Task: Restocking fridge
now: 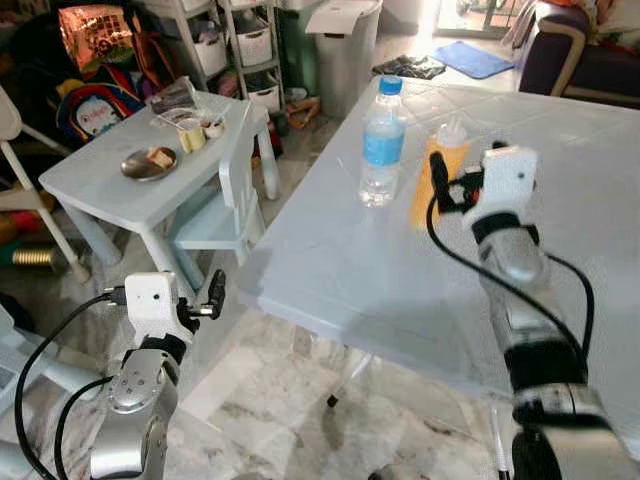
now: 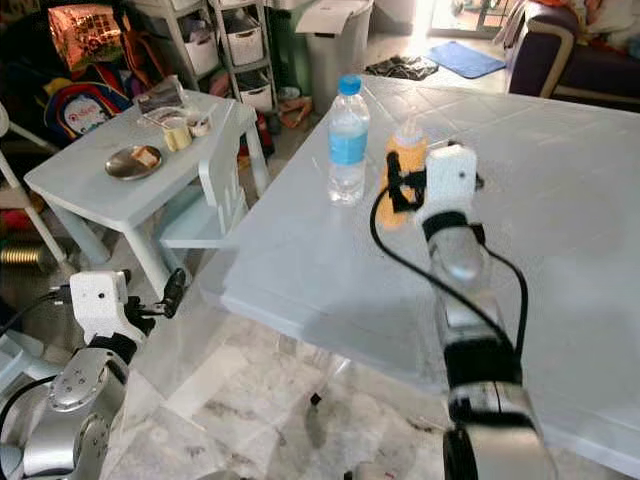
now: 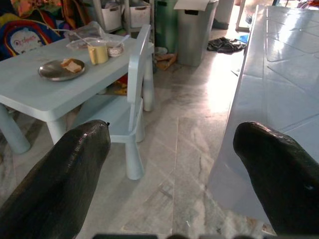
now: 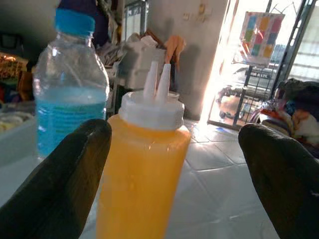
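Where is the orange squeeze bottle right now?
The orange squeeze bottle stands on the big table, just right of the water bottle, between the open right pincer's fingers.

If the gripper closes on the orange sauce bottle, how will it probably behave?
The sauce bottle looks like soft plastic, so it may dent. It seems nearly full, so fairly heavy. Tall and narrow, it could tip toward the water bottle if the right gripper pushes it.

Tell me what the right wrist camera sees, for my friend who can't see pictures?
An orange squeeze bottle with a white twin-nozzle cap stands close up between the right gripper's two open black fingers. Beside it, a water bottle with a blue cap and label stands on the pale table.
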You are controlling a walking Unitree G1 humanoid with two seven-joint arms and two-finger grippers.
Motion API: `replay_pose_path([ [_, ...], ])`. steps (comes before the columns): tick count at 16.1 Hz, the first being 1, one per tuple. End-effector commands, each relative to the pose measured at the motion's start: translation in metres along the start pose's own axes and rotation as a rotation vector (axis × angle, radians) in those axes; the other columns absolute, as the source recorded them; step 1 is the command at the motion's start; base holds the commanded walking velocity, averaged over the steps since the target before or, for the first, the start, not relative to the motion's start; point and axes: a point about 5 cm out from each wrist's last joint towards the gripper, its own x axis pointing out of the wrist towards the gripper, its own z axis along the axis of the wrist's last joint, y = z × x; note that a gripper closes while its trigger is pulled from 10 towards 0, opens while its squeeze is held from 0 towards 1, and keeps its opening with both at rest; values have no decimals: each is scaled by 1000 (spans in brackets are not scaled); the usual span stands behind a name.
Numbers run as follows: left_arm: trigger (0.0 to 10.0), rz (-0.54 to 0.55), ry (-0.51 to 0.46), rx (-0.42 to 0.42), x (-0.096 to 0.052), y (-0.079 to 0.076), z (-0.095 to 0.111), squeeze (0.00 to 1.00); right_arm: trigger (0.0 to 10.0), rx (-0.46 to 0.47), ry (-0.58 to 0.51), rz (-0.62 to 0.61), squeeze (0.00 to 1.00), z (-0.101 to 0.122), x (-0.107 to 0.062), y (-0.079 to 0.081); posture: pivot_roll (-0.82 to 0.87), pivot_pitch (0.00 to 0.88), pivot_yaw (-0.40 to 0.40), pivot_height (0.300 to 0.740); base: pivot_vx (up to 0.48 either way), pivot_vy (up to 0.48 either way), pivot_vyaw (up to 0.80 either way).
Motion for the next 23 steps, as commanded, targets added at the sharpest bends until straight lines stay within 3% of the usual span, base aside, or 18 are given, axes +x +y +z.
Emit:
replay_pose_path([
  [1, 10000, -1, -1, 22, -1, 2, 3, 0, 10000, 0, 1, 9, 0, 0, 5, 0, -32, 58, 68, 740, 0, 0, 0],
  [16, 10000, -21, 10, 54, -3, -1, 4, 0, 10000, 7, 52, 140, 0, 3, 41, 14, 2, 77, 78, 740, 0, 0, 0],
  [17, 10000, -20, 10, 55, -3, 0, 4, 0, 0, 7, 40, 140, 0, 8, 44, 13, 11, 75, 80, 740, 0, 0, 0],
  [23, 10000, -23, 12, 56, -2, -2, 5, 0, 0, -14, 44, 151, 0, 4, 43, 16, 6, 74, 78, 740, 0, 0, 0],
])
